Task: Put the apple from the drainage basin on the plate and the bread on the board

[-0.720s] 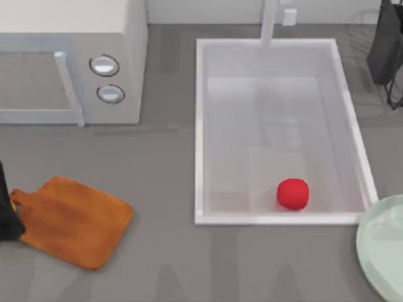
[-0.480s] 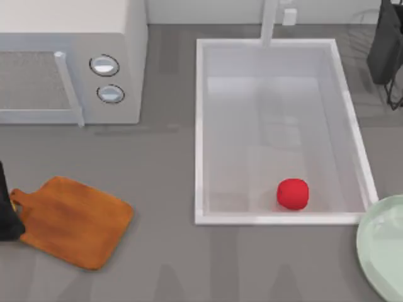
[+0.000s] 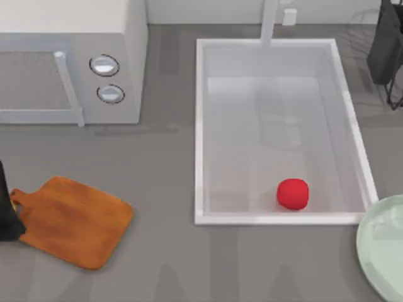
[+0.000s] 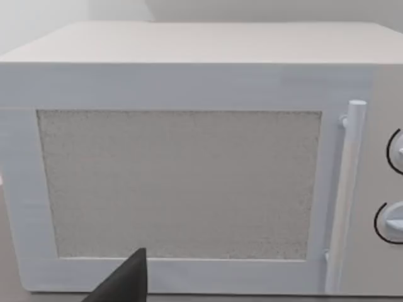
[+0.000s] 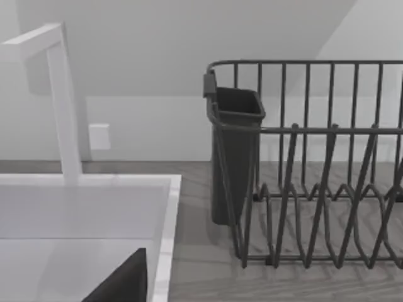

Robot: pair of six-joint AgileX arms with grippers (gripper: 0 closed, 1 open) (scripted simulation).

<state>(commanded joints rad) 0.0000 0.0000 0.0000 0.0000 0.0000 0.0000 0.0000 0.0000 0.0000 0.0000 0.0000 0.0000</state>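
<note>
Apple (image 3: 293,194) near basin (image 3: 200,126) front rim, free; grippers' opening unreadable.

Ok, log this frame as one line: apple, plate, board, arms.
apple: in drainage basin, near front wall | plate: bare, table's right edge | board: bare, front left | left arm: parked by board | right arm: parked, far right

Grey table (image 3: 164,163), microwave (image 3: 69,56) far left, board (image 3: 72,220) near left, drainage basin (image 3: 200,126) set centre-right, plate (image 3: 378,245) at near right edge — dish rack (image 5: 315,163) far right.
</note>
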